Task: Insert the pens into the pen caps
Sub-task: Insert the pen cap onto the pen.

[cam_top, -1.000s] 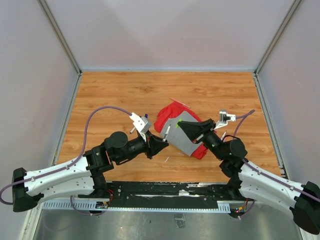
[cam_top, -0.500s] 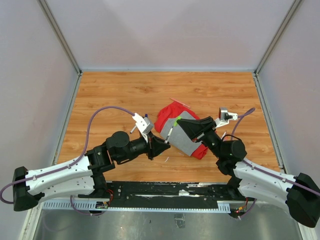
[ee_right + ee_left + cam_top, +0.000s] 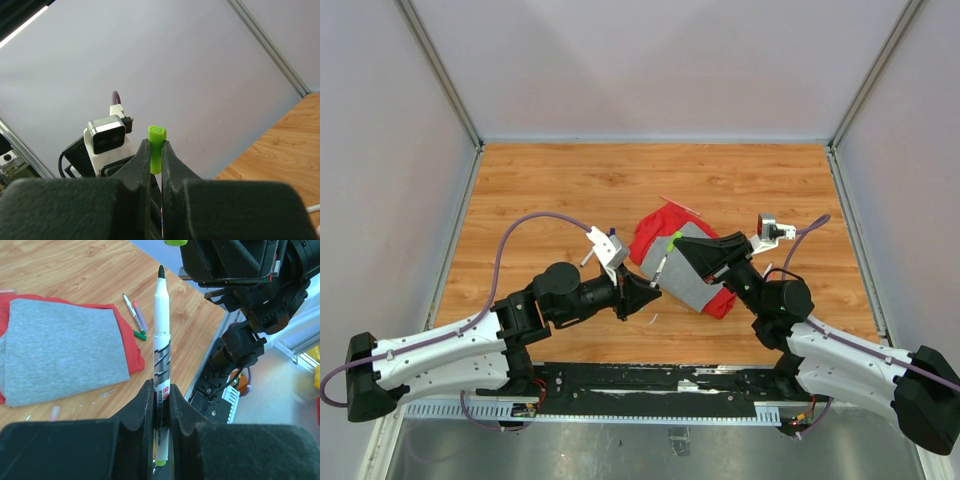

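My left gripper (image 3: 650,290) is shut on a white pen (image 3: 661,266) with a dark green tip. In the left wrist view the pen (image 3: 161,335) stands up between the fingers (image 3: 144,405), tip pointing at my right gripper (image 3: 227,270). My right gripper (image 3: 678,246) is shut on a bright green pen cap (image 3: 676,238), which sits just beyond the pen's tip. In the right wrist view the cap (image 3: 157,150) pokes out above the pinched fingertips (image 3: 145,155). A few more pens (image 3: 136,315) lie on the table by the cloth's corner.
A folded red-and-grey cloth (image 3: 698,282) lies mid-table under both grippers, with a pink pen (image 3: 681,206) at its far edge. A small pale piece (image 3: 653,318) lies on the wood near the left gripper. Grey walls (image 3: 390,150) enclose the table on three sides.
The right wrist has turned slightly and lifted the green cap a touch. The left arm has crept a little to the right. Both grips are unchanged.
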Robot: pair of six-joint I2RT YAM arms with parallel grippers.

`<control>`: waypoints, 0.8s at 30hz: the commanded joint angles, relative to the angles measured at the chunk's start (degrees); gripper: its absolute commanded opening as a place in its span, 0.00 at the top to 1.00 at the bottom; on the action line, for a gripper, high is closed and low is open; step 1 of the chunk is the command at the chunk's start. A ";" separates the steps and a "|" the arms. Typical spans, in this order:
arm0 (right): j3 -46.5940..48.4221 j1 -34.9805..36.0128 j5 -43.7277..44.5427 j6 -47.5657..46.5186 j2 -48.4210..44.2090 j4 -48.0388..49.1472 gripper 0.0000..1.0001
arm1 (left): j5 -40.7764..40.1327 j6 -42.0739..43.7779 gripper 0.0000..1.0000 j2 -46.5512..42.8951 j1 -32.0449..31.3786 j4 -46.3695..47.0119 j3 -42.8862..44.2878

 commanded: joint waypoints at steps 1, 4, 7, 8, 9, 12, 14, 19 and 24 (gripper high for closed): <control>1.55 -0.54 -1.05 -0.07 -0.87 0.81 0.99 | 0.68 0.94 1.00 -0.22 -0.58 1.50 0.32; 1.54 -0.50 -1.13 -0.50 -1.46 -0.11 0.99 | 0.54 1.09 1.00 -0.22 -0.60 1.27 0.42; 1.41 -0.56 -1.22 -0.92 -2.13 -1.28 1.00 | 0.46 1.03 1.00 -0.22 -0.63 1.17 0.45; 1.30 -0.53 -1.25 -1.03 -2.35 -1.70 0.99 | 0.43 1.14 0.99 -0.18 -0.56 1.09 0.47; 1.21 -0.52 -1.18 -1.06 -2.60 -2.11 0.99 | 0.42 1.11 0.99 -0.22 -0.56 1.12 0.48; 1.24 -0.57 -1.10 -1.39 -3.07 -3.84 0.99 | 0.47 1.08 1.00 -0.13 -0.58 1.24 0.46; 1.35 -0.55 -1.25 -1.50 -3.12 -4.44 0.99 | 0.55 1.17 0.99 0.03 -0.61 1.24 0.56; 1.57 -0.50 -1.66 -1.42 -2.62 -4.55 0.99 | 0.66 1.20 1.00 0.43 -0.55 1.13 0.76; 1.71 -0.50 -2.47 -1.42 -2.51 -4.55 0.99 | 0.54 1.24 1.00 0.52 -0.57 1.15 0.88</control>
